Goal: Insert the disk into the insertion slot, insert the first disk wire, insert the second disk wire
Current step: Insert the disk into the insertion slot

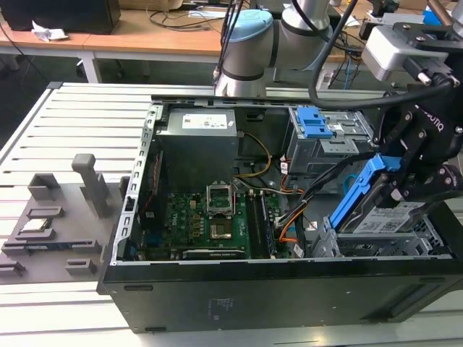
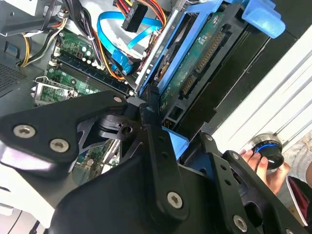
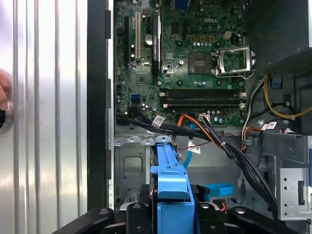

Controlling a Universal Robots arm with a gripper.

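My gripper [image 1: 396,189] is shut on the disk [image 1: 382,219], a silver drive with a white label in a bright blue carrier. The disk hangs tilted, its raised end in my fingers and its low end over the insertion slot [image 1: 427,244], the low perforated grey cage at the case's corner on the exterior view's right. The second wrist view has the disk [image 2: 202,53] with its green underside showing, between my black fingers [image 2: 148,122]. Loose beside the cage lie the first disk wire [image 2: 141,9], orange and red with a black connector, and the second disk wire [image 2: 109,30], a flat blue cable.
The open case holds a green motherboard [image 1: 213,217] and a power supply [image 1: 199,126]. A taller grey bay with a blue latch [image 1: 316,123] stands behind the cage. Black cables [image 3: 229,151] cross beside the cage. A person's hand [image 2: 253,158] rests on the slatted table outside the case.
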